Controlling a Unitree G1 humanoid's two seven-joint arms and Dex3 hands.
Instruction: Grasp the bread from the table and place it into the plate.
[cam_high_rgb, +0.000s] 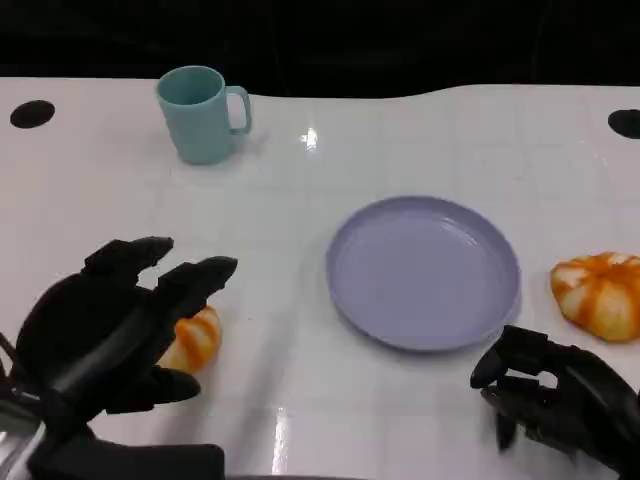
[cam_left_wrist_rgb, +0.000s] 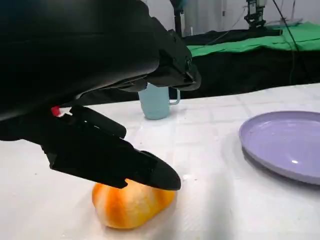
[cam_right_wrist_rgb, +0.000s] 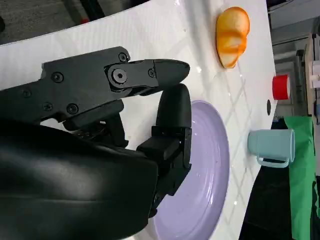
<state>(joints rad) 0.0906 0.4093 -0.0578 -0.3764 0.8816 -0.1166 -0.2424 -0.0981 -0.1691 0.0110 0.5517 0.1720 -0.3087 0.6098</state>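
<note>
The left hand (cam_high_rgb: 110, 330) sits nearest the head camera, at about 8 o'clock on the table (cam_high_rgb: 300, 300), its fingers (cam_high_rgb: 195, 280) spread and reaching over a bread roll (cam_high_rgb: 192, 340) that lies on the tabletop beneath them. In the left wrist view the hand (cam_left_wrist_rgb: 95, 115) arches over the roll (cam_left_wrist_rgb: 131, 202): a lower finger hangs well above the roll, not touching it, while the upper fingers stand clear above, so the hand is apart and not clasping the bread, which still rests on the table. From that hand, the plate (cam_high_rgb: 422, 272) lies at roughly 2 o'clock, well apart, and a teal mug (cam_high_rgb: 201, 113) stands upright at about 12 o'clock near the far edge. The right hand (cam_high_rgb: 560, 395) rests at about 4 o'clock on the table, just beside the plate's near rim, fingers curled inward with nothing in them; the right wrist view shows its fingers (cam_right_wrist_rgb: 150, 80) bent over the plate (cam_right_wrist_rgb: 210, 170). A second roll (cam_high_rgb: 600, 293) lies at 3 o'clock of the plate, near it but apart, and at 1 o'clock of the right hand.
</note>
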